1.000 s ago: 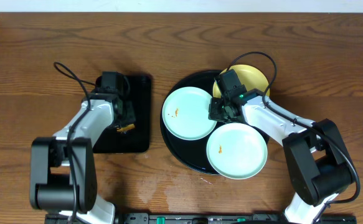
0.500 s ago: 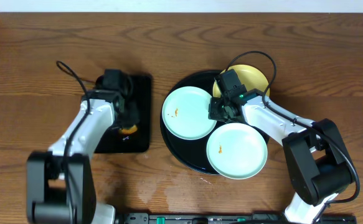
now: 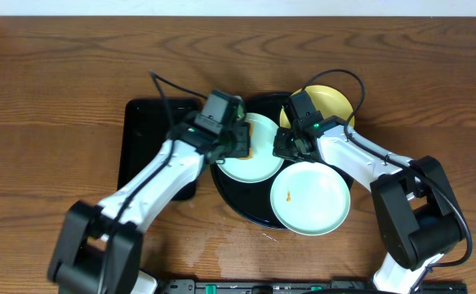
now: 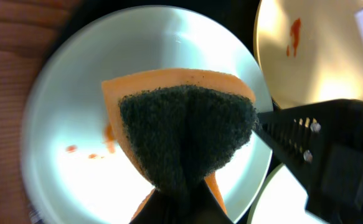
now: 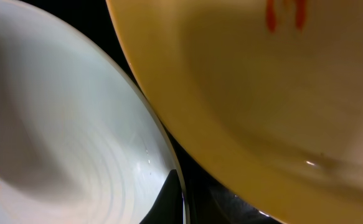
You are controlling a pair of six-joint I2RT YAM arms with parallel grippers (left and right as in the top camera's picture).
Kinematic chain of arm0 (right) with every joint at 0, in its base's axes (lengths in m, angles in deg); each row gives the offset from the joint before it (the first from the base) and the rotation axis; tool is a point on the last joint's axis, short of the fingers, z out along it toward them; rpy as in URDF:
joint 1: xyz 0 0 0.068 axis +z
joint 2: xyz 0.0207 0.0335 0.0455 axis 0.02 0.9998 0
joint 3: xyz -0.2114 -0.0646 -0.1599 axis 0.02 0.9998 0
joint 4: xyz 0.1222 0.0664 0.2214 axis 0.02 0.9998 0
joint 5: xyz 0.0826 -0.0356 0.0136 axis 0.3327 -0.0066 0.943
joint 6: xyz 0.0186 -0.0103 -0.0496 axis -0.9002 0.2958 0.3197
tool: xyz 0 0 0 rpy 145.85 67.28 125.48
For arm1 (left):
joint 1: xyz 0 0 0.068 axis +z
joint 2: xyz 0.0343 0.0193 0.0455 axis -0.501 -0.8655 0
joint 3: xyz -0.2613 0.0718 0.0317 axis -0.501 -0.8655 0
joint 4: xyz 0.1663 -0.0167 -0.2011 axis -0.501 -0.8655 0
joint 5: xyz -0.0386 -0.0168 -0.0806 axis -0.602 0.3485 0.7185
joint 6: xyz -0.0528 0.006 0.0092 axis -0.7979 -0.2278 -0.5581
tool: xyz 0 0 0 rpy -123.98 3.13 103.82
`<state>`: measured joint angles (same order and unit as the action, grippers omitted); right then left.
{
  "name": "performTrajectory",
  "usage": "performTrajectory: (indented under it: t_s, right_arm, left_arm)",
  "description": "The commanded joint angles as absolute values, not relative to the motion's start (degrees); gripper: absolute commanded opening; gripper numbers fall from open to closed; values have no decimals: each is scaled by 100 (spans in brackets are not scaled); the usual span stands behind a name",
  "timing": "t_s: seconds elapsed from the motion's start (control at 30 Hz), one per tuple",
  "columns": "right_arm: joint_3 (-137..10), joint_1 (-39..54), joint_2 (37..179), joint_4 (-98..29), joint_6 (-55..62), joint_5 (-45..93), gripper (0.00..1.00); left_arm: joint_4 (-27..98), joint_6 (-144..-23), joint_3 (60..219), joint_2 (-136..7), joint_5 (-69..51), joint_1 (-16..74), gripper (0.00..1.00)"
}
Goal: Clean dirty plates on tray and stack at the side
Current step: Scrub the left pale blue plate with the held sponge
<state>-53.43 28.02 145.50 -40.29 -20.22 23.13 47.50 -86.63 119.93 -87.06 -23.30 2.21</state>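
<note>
Three plates lie on the round black tray (image 3: pixel 229 194): a mint plate (image 3: pixel 254 168) at the left, a second mint plate (image 3: pixel 309 198) at the front and a yellow plate (image 3: pixel 332 100) at the back. My left gripper (image 3: pixel 242 140) (image 4: pixel 181 202) is shut on an orange sponge (image 4: pixel 187 127), dark scouring face showing, just above the left mint plate (image 4: pixel 63 106). Orange smears (image 4: pixel 81 151) mark that plate beside the sponge. My right gripper (image 3: pixel 289 147) (image 5: pixel 178 193) is shut on that plate's right rim (image 5: pixel 75 143). A red smear (image 5: pixel 285 14) shows on the yellow plate.
A black rectangular tray (image 3: pixel 152 151) lies left of the round tray, under the left arm. The right arm's cable (image 3: pixel 335 75) loops over the yellow plate. Bare wooden table (image 3: pixel 50 106) lies on all sides.
The left gripper closed on the sponge at the rectangular tray, then swung right with it to above the left mint plate. The right arm has not moved.
</note>
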Motion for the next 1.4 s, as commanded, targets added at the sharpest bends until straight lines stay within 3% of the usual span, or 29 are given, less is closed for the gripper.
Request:
performTrajectory:
  t_s: [0.0, 0.23, 0.5, 0.83, 1.2, 1.37]
  right_arm:
    - [-5373, 2894, 14646, -3889, -2369, 2191, 1]
    - [-5373, 2894, 14646, -3833, -2400, 2189, 1]
    - [-5373, 2894, 14646, -3830, -2402, 2193, 1]
    - [-5373, 2894, 14646, -3804, -2444, 2193, 1]
    - [-5373, 2894, 14646, -3793, -2439, 2193, 1]
    - [-5373, 2894, 14646, -3811, -2372, 2195, 1]
  left_arm:
    - [5074, -9119, 12072, -9228, -2118, 24, 7]
    - [5284, -9257, 12072, -9997, -2431, -50, 7]
    - [5137, -9104, 12072, -10048, -4981, -63, 7]
    - [5120, -8123, 12087, -10048, -7038, -280, 7]
    - [4322, -8090, 12857, -9722, -7373, -437, 7]
    - [3692, -8431, 12990, -8981, -6778, -85, 7]
